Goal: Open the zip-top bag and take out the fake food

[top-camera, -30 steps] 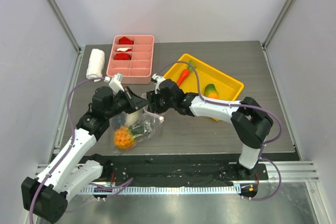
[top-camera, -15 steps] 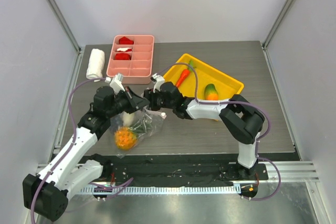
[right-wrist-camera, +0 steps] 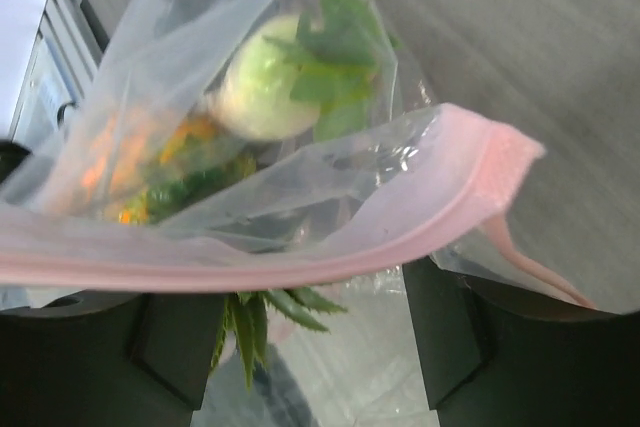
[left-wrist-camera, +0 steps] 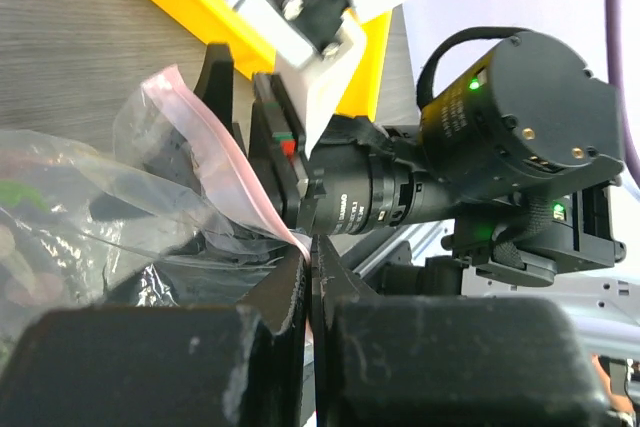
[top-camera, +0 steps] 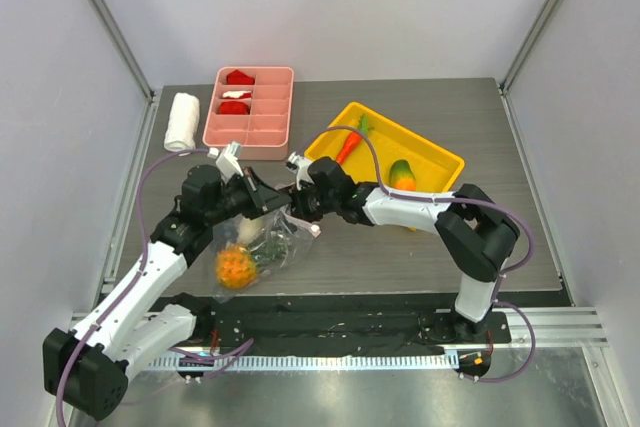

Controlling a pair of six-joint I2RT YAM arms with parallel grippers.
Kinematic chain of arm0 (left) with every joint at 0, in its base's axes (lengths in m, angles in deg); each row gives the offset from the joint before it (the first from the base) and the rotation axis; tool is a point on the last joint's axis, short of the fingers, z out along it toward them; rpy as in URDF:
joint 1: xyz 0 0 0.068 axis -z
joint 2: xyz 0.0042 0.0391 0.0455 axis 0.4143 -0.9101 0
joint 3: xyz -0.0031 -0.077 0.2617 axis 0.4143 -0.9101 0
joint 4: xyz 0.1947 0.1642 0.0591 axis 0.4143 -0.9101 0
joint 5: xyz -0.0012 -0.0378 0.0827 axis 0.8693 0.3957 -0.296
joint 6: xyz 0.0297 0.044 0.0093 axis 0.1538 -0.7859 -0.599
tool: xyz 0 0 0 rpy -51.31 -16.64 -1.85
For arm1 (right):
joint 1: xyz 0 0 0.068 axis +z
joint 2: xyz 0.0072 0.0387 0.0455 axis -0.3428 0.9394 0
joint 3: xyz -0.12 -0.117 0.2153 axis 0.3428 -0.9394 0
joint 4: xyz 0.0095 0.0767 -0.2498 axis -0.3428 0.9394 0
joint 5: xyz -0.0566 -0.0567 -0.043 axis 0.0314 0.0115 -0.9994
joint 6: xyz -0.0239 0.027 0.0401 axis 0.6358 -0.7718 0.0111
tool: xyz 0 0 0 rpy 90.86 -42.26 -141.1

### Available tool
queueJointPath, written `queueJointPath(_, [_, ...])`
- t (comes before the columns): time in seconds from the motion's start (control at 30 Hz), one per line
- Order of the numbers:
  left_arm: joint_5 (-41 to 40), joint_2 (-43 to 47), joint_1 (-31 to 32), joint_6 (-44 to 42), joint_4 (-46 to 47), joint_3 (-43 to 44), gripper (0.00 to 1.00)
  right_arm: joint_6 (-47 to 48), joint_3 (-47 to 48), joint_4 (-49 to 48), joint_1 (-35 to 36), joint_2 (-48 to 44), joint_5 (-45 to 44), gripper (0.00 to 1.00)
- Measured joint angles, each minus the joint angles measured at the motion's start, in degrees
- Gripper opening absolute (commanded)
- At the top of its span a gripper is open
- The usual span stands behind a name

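The clear zip-top bag [top-camera: 268, 240] hangs between my two grippers above the table. My left gripper [top-camera: 262, 199] is shut on one lip of its pale pink zip strip [left-wrist-camera: 232, 159], pinched at the fingertips [left-wrist-camera: 298, 269]. My right gripper [top-camera: 300, 203] is open, and the other pink lip [right-wrist-camera: 300, 247] runs across the gap between its fingers [right-wrist-camera: 452, 337]. Inside the bag are the orange pineapple [top-camera: 233, 267], its green top [right-wrist-camera: 250, 332] and the white radish [right-wrist-camera: 260, 92]. An orange carrot [top-camera: 348, 145] and an orange-green mango [top-camera: 402, 174] lie in the yellow tray [top-camera: 440, 159].
A pink divided tray [top-camera: 250, 107] with red-and-white pieces stands at the back left. A rolled white towel [top-camera: 182, 120] lies beside it. The yellow tray sits close behind my right arm. Grey walls stand on both sides.
My right gripper moved left toward the left gripper, then back right and slightly nearer. The bag has bunched up and its contents shifted a little. The left gripper kept its hold.
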Motion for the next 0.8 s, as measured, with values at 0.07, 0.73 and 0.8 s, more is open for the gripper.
queueJointPath(0.07, [0.57,0.02,0.11,0.02,0.09,-0.02,0.00,-0.44,-0.96,1.31,0.02,-0.83,1.18,0.76])
queueJointPath(0.73, [0.28,0.26,-0.20,0.20,0.28,-0.87,0.00,-24.87,-5.77,0.85,3.54,-3.41,3.26,0.58])
queueJointPath(0.8, [0.07,0.28,-0.24,0.24,0.15,-1.25,0.00,-28.83,-6.95,-4.55,4.02,-2.03,4.44,0.57])
